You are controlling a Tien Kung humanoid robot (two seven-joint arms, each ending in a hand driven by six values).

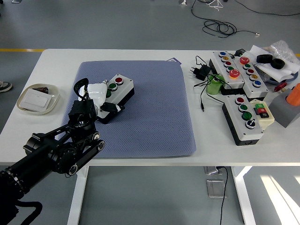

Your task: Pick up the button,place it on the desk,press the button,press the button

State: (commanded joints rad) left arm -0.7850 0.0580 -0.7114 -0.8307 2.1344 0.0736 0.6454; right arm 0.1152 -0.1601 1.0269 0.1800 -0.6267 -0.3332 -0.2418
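A white-topped, black-sided button box [121, 89] lies on the blue-grey mat [154, 112], left of the mat's middle. Its red button [119, 80] and a green button [112, 86] show; the near part of its top is hidden by my hand. My left hand [99, 93], white with dark fingertips [112, 108], grips the box at its near end. The black left arm [61, 147] comes in from the lower left. The right arm is out of view.
A shallow dish [37, 98] with a white card sits at the table's left edge. At the right lie several more button boxes [243, 119], a black plug with cable [201, 72], a green object [215, 85] and an orange item [294, 93].
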